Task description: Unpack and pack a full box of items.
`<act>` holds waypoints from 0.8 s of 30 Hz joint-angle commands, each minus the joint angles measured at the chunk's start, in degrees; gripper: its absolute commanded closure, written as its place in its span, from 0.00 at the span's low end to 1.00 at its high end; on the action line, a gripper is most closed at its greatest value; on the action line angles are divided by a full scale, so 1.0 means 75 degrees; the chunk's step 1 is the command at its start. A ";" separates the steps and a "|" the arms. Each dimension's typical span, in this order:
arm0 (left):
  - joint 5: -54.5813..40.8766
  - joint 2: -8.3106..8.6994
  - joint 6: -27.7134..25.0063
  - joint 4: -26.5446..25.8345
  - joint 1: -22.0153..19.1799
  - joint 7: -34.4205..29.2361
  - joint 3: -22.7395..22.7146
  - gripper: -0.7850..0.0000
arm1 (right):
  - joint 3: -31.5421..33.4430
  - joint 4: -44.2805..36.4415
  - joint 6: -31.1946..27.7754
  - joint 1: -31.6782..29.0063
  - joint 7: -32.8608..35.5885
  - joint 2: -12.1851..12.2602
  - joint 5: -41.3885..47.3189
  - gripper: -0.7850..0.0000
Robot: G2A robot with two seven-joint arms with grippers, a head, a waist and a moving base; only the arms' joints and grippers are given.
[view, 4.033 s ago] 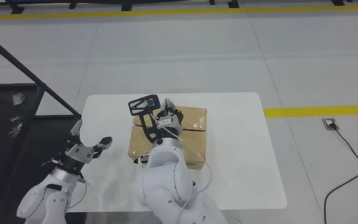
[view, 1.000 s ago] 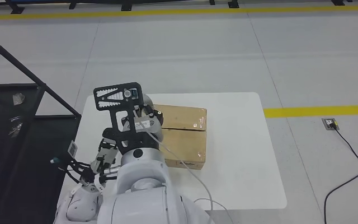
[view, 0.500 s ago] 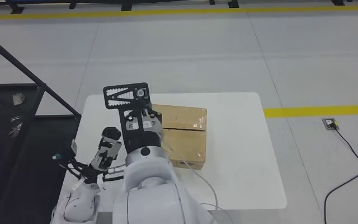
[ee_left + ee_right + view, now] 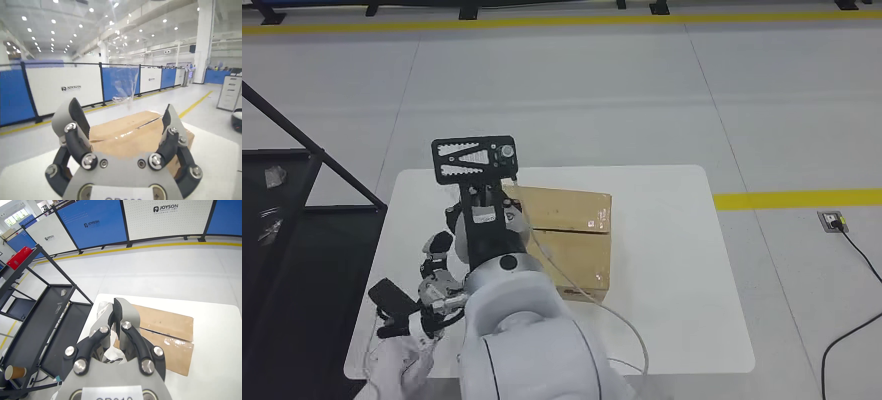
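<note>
Plainly, this is the opening stage of the job. The cardboard box (image 4: 577, 215) sits on the white worktop (image 4: 672, 260) with both top flaps lying flat and shut, a dark seam showing between them. The right tool (image 4: 114, 311) is raised above the box's end nearest the black rack (image 4: 56, 306). It is pinched shut on a strip of clear tape (image 4: 124, 87). The tape hangs down toward the box top, with a crumpled lower end, and I cannot tell whether that end is attached to the cardboard. The left tool (image 4: 121, 103) is low by the box, spread wide and holding nothing, with the box top in line between its fingers. Judging from this, the seam tape is at least partly lifted and the flaps have yet to be opened. Nothing has been taken out, so all the unpacking and all the repacking remain.
</note>
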 commanded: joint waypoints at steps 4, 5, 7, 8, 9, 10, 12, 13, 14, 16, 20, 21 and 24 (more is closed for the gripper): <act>0.0558 -0.0008 0.1061 0.0380 -0.0309 0.1063 0.0274 0.04 | 0.0078 -0.0126 -0.0132 -0.0045 0.0025 0.0015 0.0508 1.00; 0.0557 -0.0012 0.1182 0.0450 -0.0375 0.1151 0.0324 0.05 | 0.0091 -0.0150 -0.0154 -0.0063 0.0024 0.0021 0.0577 1.00; 0.0533 -0.0024 0.1383 0.0593 -0.0488 0.1293 0.0435 0.05 | 0.0117 -0.0180 -0.0191 -0.0094 0.0028 0.0034 0.0651 1.00; 0.0528 -0.0029 0.1527 0.0637 -0.0548 0.1383 0.0469 0.07 | 0.0127 -0.0199 -0.0208 -0.0107 0.0035 0.0039 0.0692 1.00; 0.0501 -0.0037 0.1638 0.0703 -0.0587 0.1481 0.0523 0.11 | 0.0138 -0.0213 -0.0224 -0.0118 0.0034 0.0044 0.0713 1.00; 0.0464 -0.0043 0.1742 0.0757 -0.0633 0.1568 0.0561 0.16 | 0.0145 -0.0229 -0.0239 -0.0131 0.0037 0.0048 0.0741 1.00; 0.0417 -0.0048 0.1919 0.0860 -0.0707 0.1708 0.0607 0.22 | 0.0172 -0.0270 -0.0233 -0.0160 0.0040 0.0057 0.0776 1.00; 0.0388 -0.0048 0.2001 0.0901 -0.0738 0.1784 0.0604 0.25 | 0.0181 -0.0288 -0.0244 -0.0170 0.0043 0.0063 0.0777 1.00; 0.0353 -0.0045 0.2045 0.0940 -0.0759 0.1852 0.0598 0.32 | 0.0192 -0.0307 -0.0252 -0.0181 0.0045 0.0067 0.0774 1.00; 0.0306 -0.0031 0.2132 0.1005 -0.0781 0.1989 0.0545 0.49 | 0.0220 -0.0338 -0.0257 -0.0206 0.0047 0.0075 0.0793 1.00; 0.0199 0.0013 0.2175 0.1040 -0.0791 0.2153 0.0375 0.51 | 0.0269 -0.0353 -0.0274 -0.0227 0.0067 0.0086 0.0805 1.00; 0.0161 0.0023 0.2154 0.1032 -0.0781 0.2178 0.0340 0.51 | 0.0286 -0.0352 -0.0269 -0.0226 0.0073 0.0087 0.0793 1.00; 0.0080 0.0062 0.2115 0.0980 -0.0740 0.2241 0.0191 0.51 | 0.0332 -0.0299 -0.0198 -0.0217 0.0108 0.0086 0.0671 1.00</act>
